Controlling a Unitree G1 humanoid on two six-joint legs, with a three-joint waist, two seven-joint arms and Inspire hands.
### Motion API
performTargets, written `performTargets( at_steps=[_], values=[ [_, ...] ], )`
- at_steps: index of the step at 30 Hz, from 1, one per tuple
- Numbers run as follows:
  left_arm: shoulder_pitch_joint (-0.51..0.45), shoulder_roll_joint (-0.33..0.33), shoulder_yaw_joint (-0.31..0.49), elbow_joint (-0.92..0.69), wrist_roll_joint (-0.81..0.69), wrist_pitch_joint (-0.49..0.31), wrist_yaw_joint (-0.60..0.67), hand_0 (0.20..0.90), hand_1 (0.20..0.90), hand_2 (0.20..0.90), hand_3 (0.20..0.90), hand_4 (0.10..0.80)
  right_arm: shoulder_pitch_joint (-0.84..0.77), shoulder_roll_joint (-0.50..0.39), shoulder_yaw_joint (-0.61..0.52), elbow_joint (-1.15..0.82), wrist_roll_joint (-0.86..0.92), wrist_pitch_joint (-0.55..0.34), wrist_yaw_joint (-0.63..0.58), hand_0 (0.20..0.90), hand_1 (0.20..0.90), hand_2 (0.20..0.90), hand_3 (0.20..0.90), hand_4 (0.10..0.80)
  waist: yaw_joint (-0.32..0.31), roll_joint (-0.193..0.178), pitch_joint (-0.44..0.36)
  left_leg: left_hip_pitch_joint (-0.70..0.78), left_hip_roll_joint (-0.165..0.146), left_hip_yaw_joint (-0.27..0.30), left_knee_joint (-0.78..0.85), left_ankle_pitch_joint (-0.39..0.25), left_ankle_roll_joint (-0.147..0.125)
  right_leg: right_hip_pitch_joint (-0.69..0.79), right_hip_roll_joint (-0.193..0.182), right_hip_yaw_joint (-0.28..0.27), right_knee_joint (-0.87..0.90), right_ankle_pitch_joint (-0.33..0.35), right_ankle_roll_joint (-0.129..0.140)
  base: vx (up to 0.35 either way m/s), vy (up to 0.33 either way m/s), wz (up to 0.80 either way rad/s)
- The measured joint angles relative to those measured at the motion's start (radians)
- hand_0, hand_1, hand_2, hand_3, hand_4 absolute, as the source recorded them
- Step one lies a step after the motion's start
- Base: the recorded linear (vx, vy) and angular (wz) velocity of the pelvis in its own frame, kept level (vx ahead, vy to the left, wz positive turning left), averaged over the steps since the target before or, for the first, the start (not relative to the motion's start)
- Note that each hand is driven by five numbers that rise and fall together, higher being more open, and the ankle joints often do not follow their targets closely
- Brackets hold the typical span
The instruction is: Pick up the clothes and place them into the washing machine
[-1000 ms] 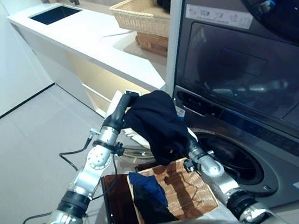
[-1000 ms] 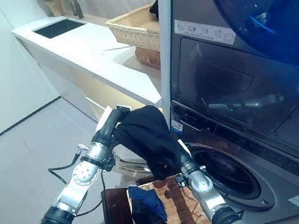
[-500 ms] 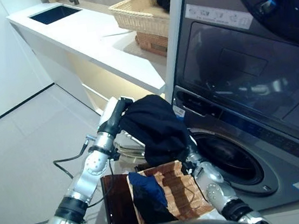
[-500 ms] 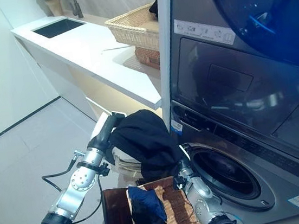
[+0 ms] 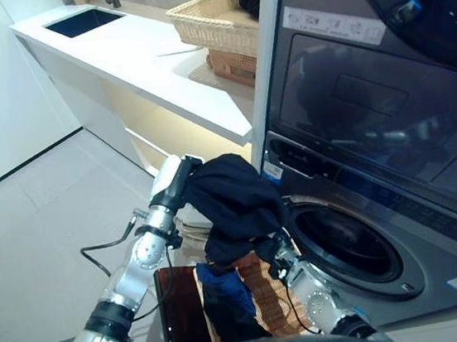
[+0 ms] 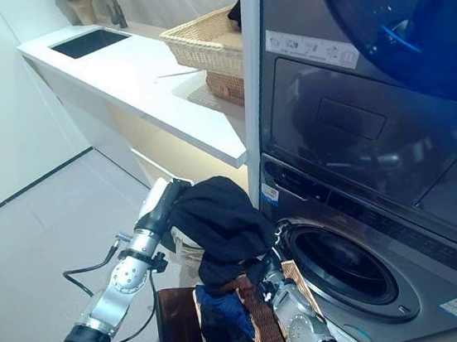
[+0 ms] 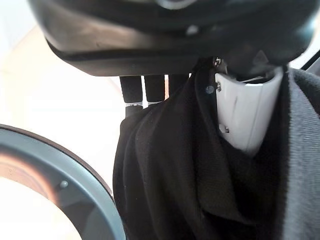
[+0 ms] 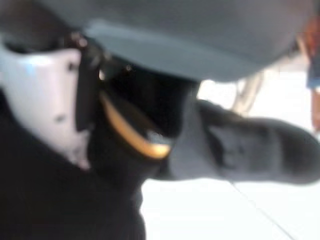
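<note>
Just left of the washing machine drum opening (image 5: 350,244), gripping dark garment (image 5: 236,199) in left hand (image 5: 180,174); right hand (image 6: 267,268) grip unclear.

Bright, even light on the white counter (image 5: 140,61), with a warm glow under its edge. The washer (image 5: 372,120) front shows blue glare and reflections. The right wrist view is blurred.

head eyes: high, looking down, both sharing washing machine (image 5: 361,230) and bench (image 5: 139,57) | wrist views: very close, each along its own hand into dark cloth (image 7: 200,165)
</note>
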Motion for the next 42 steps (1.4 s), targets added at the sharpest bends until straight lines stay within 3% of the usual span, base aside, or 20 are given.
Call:
performTargets(
  at_steps=[16, 30, 31, 32, 33, 42],
  values=[
    [-0.015, -0.013, -0.014, 0.035, -0.006, 0.007, -0.001, 0.200, 0.200, 0.200, 0.200, 0.300, -0.002, 0.040, 0.057, 0.005, 0.272, 0.036, 0.020, 0.200, 0.200, 0.200, 0.200, 0.300, 0.002, 0.000, -0.008, 0.000, 0.000, 0.000, 0.000, 0.001, -0.001, 0.000, 0.000, 0.000, 0.000, 0.000, 0.000, 0.000, 0.000, 0.00],
    [-0.017, -0.040, -0.014, 0.075, -0.006, 0.021, 0.000, 0.200, 0.200, 0.200, 0.200, 0.300, 0.002, 0.050, 0.064, 0.005, 0.322, 0.036, 0.023, 0.200, 0.200, 0.200, 0.200, 0.300, 0.002, 0.003, -0.010, -0.001, 0.000, 0.000, 0.000, 0.000, -0.001, -0.002, 0.000, 0.000, 0.000, 0.000, 0.000, 0.000, 0.000, 0.00],
    [-0.017, -0.040, -0.014, 0.075, -0.006, 0.021, 0.000, 0.269, 0.269, 0.269, 0.269, 0.349, 0.002, 0.050, 0.064, 0.005, 0.322, 0.036, 0.023, 0.200, 0.200, 0.200, 0.200, 0.300, 0.002, 0.003, -0.010, -0.001, 0.000, 0.000, 0.000, 0.000, -0.001, -0.002, 0.000, 0.000, 0.000, 0.000, 0.000, 0.000, 0.000, 0.00],
    [-0.017, -0.040, -0.014, 0.075, -0.006, 0.022, 0.000, 0.768, 0.768, 0.768, 0.768, 0.706, 0.002, 0.050, 0.064, 0.005, 0.323, 0.036, 0.023, 0.200, 0.200, 0.200, 0.200, 0.300, 0.001, 0.003, -0.010, -0.001, 0.000, 0.000, 0.000, 0.000, -0.001, -0.002, 0.000, 0.000, 0.000, 0.000, 0.000, 0.000, 0.000, 0.00],
    [-0.017, -0.040, -0.014, 0.075, -0.007, 0.023, 0.000, 0.900, 0.900, 0.900, 0.900, 0.800, 0.002, 0.050, 0.064, 0.005, 0.323, 0.036, 0.023, 0.200, 0.200, 0.200, 0.200, 0.300, 0.001, 0.004, -0.010, -0.001, 0.000, 0.000, 0.000, 0.000, -0.001, -0.002, 0.000, 0.000, 0.000, 0.000, 0.000, 0.000, 0.000, 0.00],
    [-0.017, -0.039, -0.011, 0.121, -0.006, 0.054, 0.031, 0.900, 0.900, 0.900, 0.900, 0.800, 0.013, 0.048, 0.050, 0.005, 0.365, 0.027, 0.023, 0.200, 0.200, 0.200, 0.200, 0.300, 0.001, 0.007, -0.013, -0.002, 0.000, 0.000, 0.000, 0.000, -0.001, -0.002, 0.000, 0.000, 0.000, 0.000, 0.000, 0.000, 0.000, 0.00]
  ],
)
